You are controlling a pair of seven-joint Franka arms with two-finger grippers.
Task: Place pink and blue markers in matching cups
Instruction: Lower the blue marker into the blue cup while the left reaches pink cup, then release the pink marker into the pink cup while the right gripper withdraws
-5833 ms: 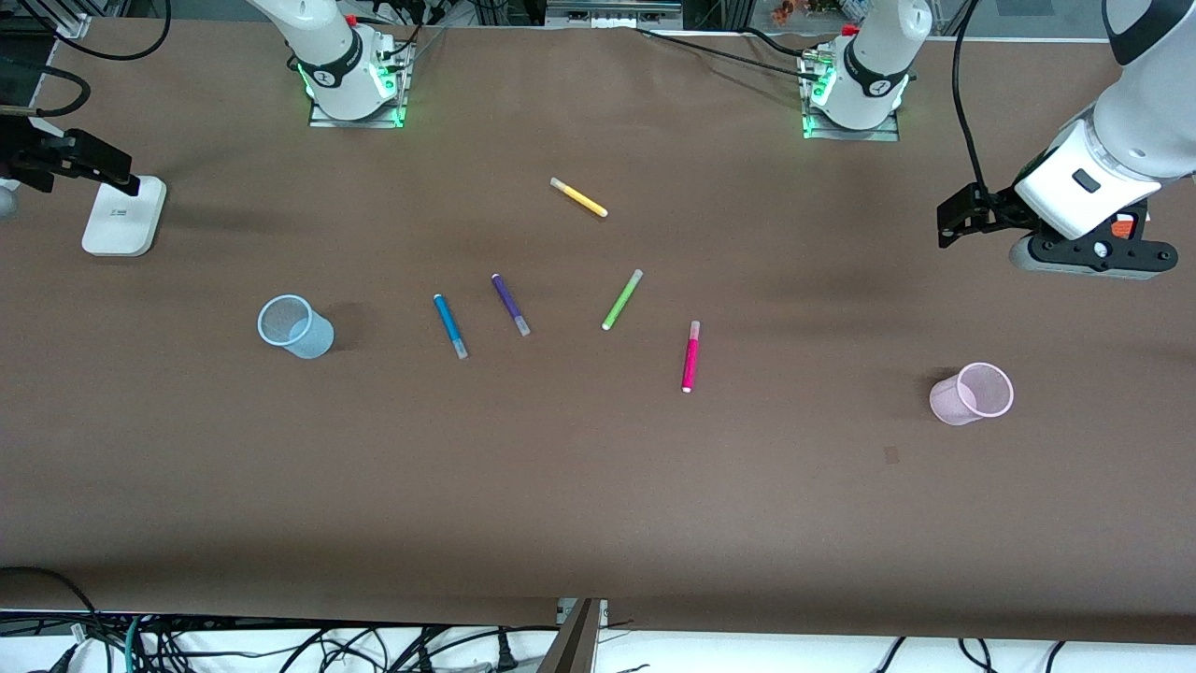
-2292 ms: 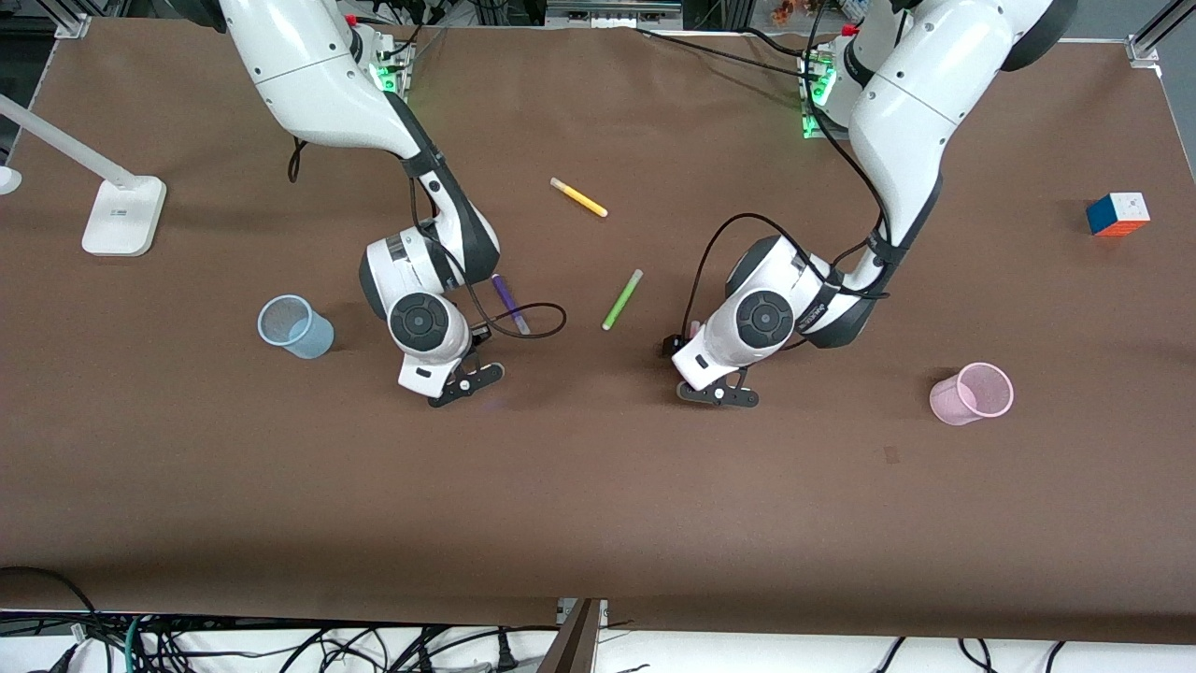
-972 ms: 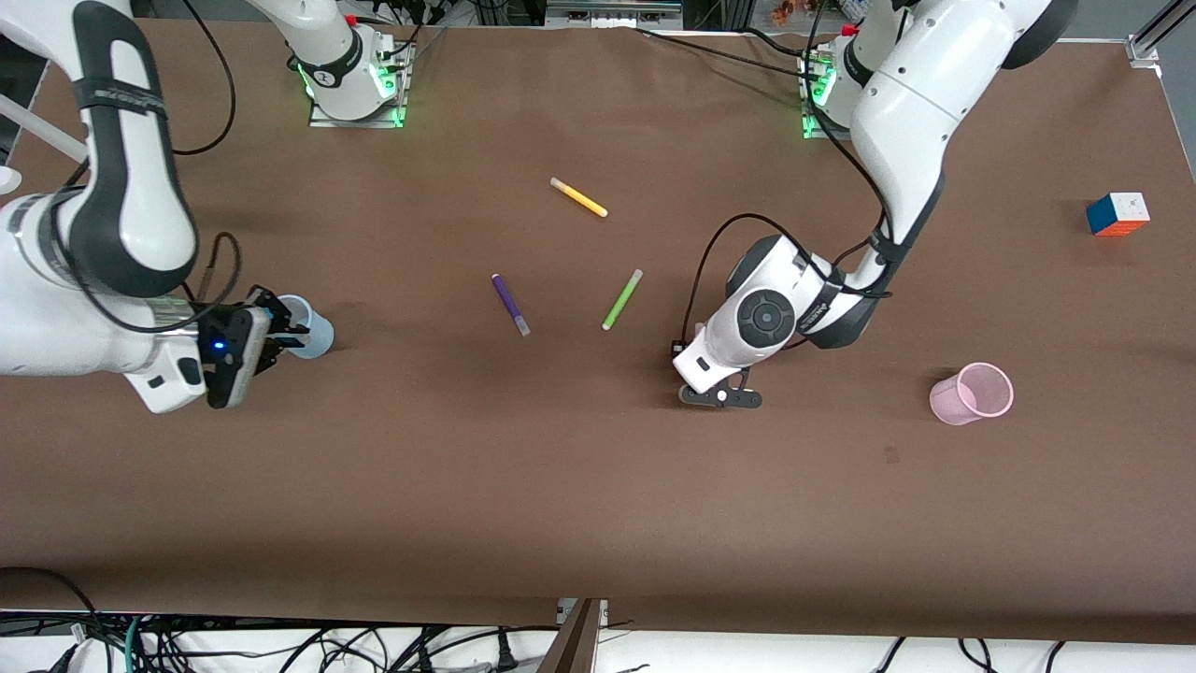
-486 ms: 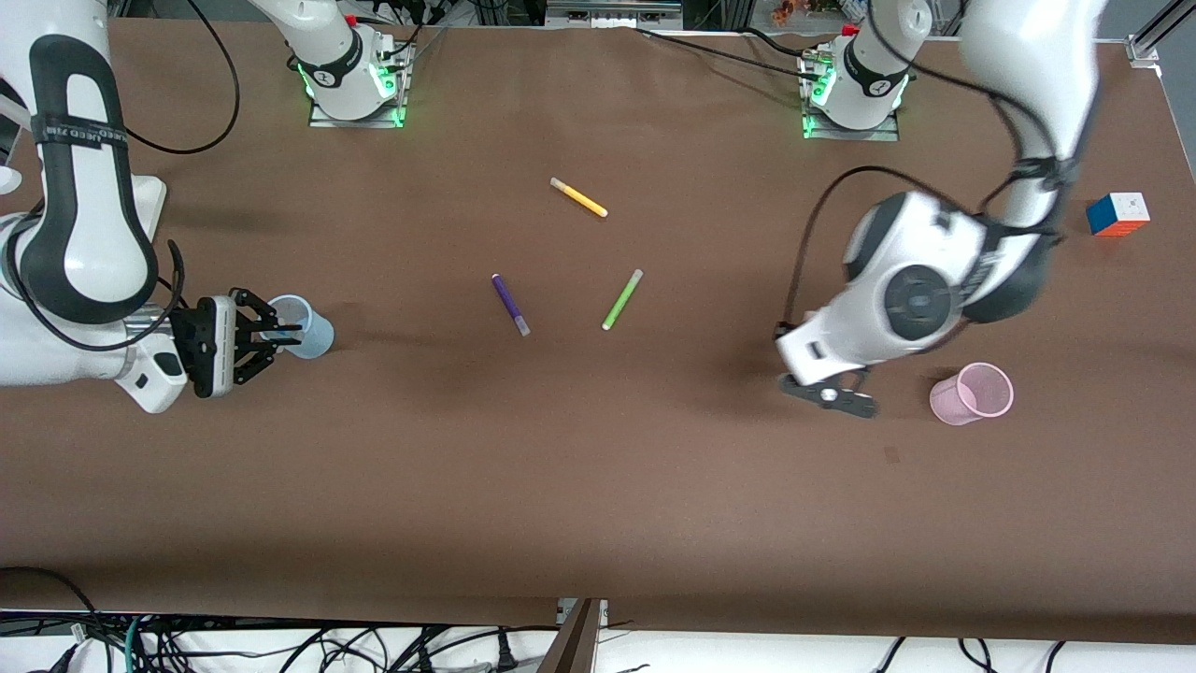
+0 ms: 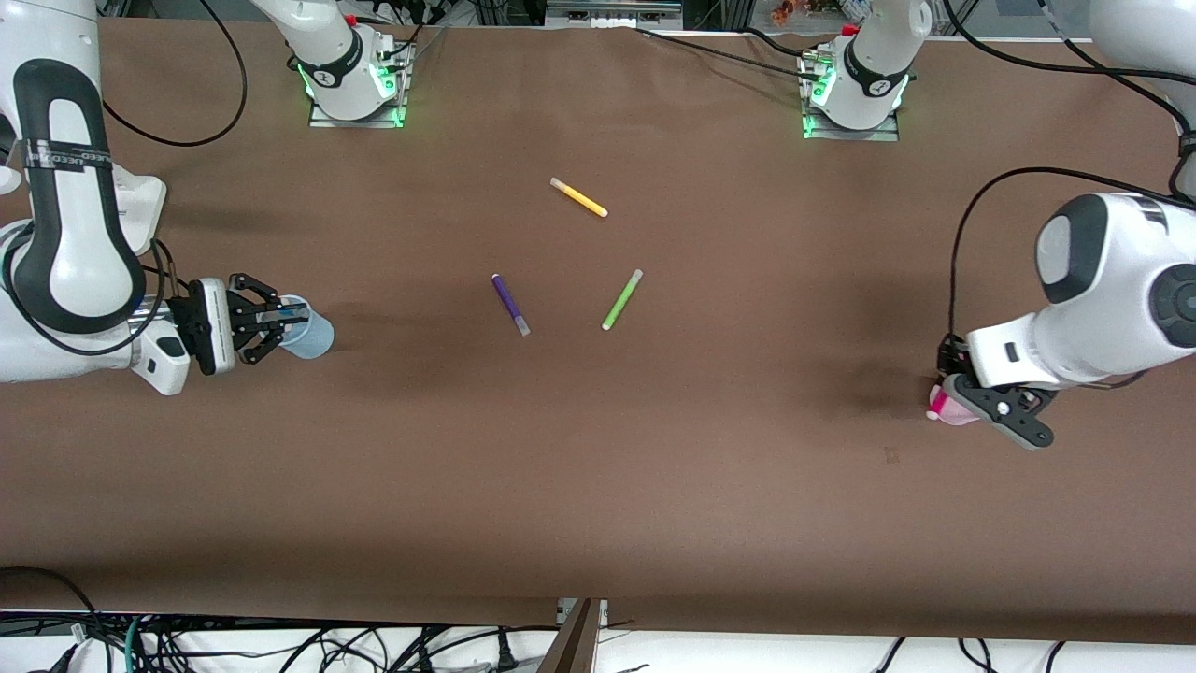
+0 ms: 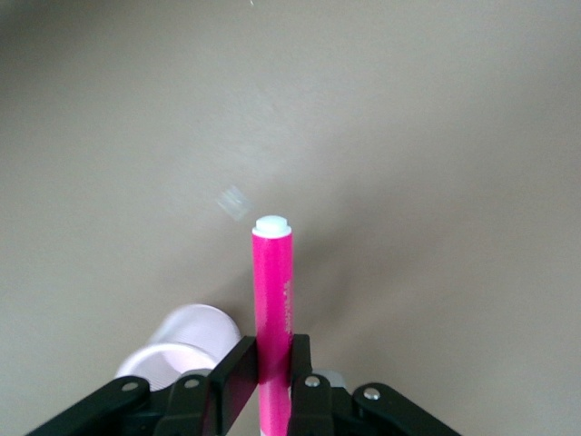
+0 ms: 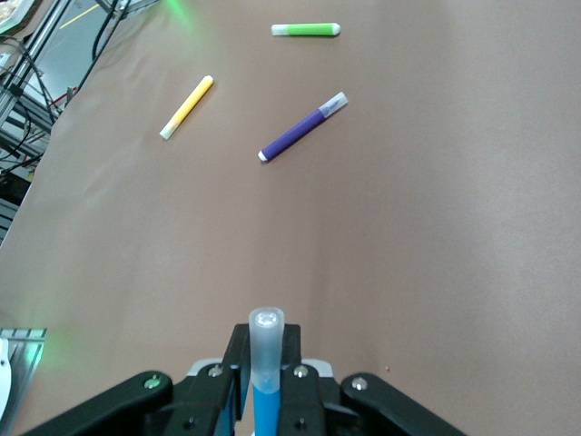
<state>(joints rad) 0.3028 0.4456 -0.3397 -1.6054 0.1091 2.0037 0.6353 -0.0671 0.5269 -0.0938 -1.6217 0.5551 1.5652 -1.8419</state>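
Note:
My right gripper (image 5: 277,319) is shut on the sky-blue marker (image 7: 266,381), pale cap outward, and holds it over the rim of the pale blue cup (image 5: 313,335) toward the right arm's end of the table. My left gripper (image 5: 992,408) is shut on the magenta-pink marker (image 6: 272,295) and holds it over the pale pink cup (image 5: 946,410) toward the left arm's end. The hand hides most of that cup in the front view. The pink cup also shows in the left wrist view (image 6: 180,348), beside the closed fingers (image 6: 238,372).
Three other pens lie in the table's middle: a purple pen (image 5: 510,304), a lime-green pen (image 5: 621,299) and a yellow pen (image 5: 578,197) nearer the robots' bases. They also show in the right wrist view: purple (image 7: 302,126), green (image 7: 306,29), yellow (image 7: 187,106).
My left gripper has carried the pink marker from the table's middle to over the pink cup. My right gripper has carried the blue marker from the table's middle to over the blue cup.

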